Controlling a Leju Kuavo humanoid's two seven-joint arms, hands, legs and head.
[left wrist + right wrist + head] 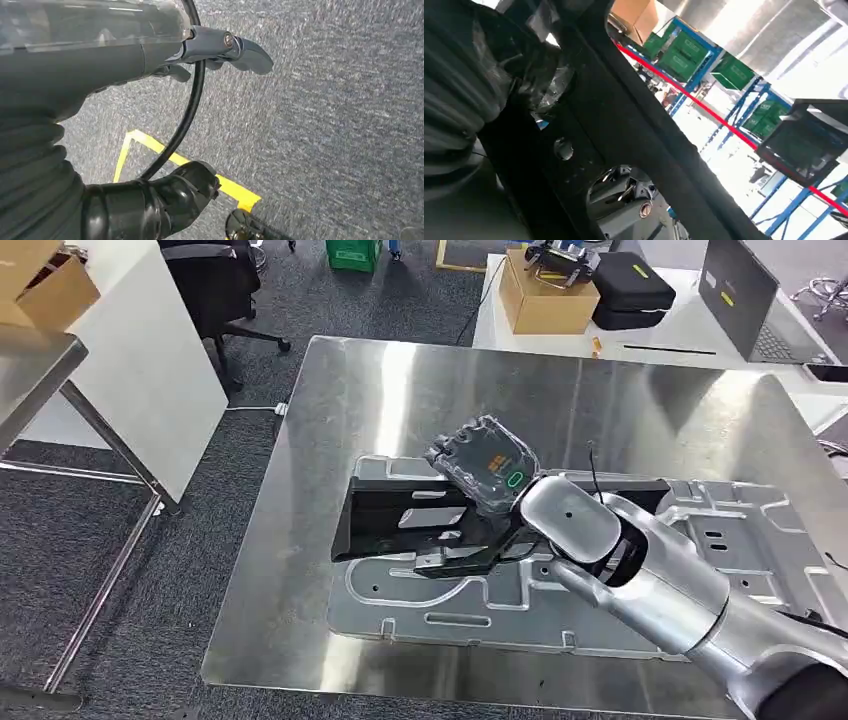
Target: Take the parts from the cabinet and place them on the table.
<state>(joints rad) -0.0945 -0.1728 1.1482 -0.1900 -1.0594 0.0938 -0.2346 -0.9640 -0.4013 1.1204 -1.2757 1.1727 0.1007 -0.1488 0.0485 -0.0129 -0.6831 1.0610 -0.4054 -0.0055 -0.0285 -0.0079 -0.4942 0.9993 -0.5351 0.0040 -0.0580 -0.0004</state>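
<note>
Tabletop (330, 390) of polished steel on grey carpet, with a white desk behind carrying a cardboard box (543, 298).

A long black part (400, 515) is gripped by the right hand (487, 465) over a silver stamped panel (470, 605). Contact between them is hidden. The left hand (215, 50) is seen above the floor; it is open.

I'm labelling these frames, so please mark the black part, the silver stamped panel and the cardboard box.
black part (385, 518), head view, its flat left end.
silver stamped panel (745, 540), head view, bare right section.
cardboard box (545, 308), head view, front wall.
</note>
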